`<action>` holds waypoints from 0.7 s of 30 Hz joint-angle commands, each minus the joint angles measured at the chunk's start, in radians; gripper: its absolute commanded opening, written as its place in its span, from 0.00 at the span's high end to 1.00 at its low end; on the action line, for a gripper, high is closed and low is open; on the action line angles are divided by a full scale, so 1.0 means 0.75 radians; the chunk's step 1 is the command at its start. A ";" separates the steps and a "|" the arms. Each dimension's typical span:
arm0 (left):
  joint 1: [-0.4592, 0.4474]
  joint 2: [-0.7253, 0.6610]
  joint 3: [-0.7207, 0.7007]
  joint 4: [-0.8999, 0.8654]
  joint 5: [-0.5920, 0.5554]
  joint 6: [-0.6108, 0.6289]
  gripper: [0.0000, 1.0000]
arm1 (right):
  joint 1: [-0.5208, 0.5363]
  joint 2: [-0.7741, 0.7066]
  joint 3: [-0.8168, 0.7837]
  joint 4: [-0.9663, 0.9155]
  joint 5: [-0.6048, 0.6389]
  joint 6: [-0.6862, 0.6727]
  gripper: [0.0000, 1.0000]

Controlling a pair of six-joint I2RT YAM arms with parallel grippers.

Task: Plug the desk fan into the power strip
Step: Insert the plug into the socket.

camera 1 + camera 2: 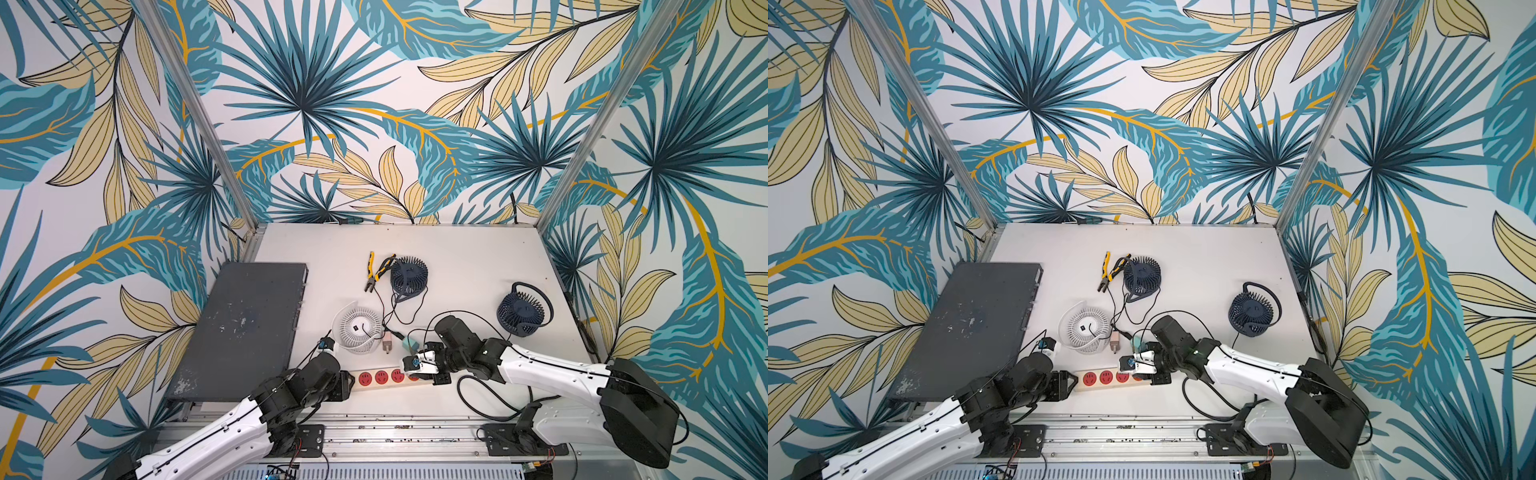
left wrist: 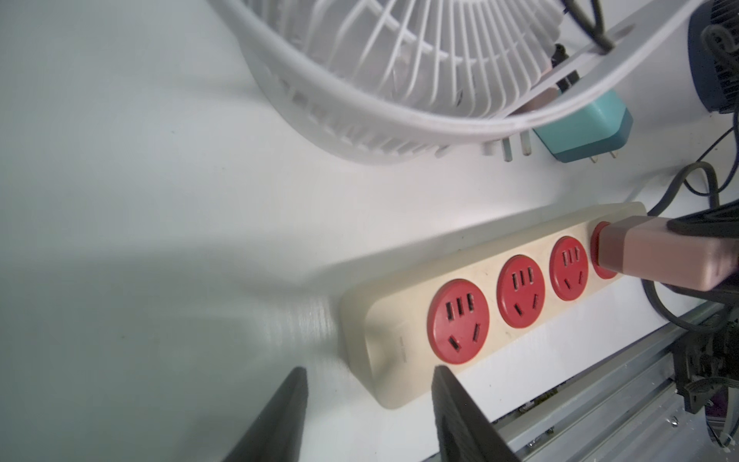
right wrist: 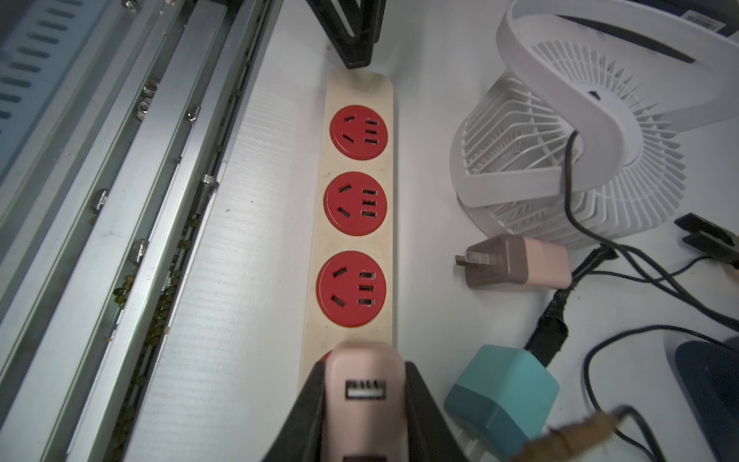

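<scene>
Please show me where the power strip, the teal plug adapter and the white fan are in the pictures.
power strip (image 3: 358, 166): right wrist view, beige body between two red sockets.
teal plug adapter (image 3: 506, 380): right wrist view, its lighter face.
white fan (image 3: 516, 136): right wrist view, on the grille.

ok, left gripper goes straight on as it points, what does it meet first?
Most likely the near end of the long cream-beige plastic power strip, which lies right ahead of the open left gripper. Whether they already touch is unclear.
</scene>
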 commanded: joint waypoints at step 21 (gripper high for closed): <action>0.003 0.366 0.389 0.245 0.310 0.234 0.26 | -0.037 -0.142 0.187 -0.325 0.317 0.509 0.28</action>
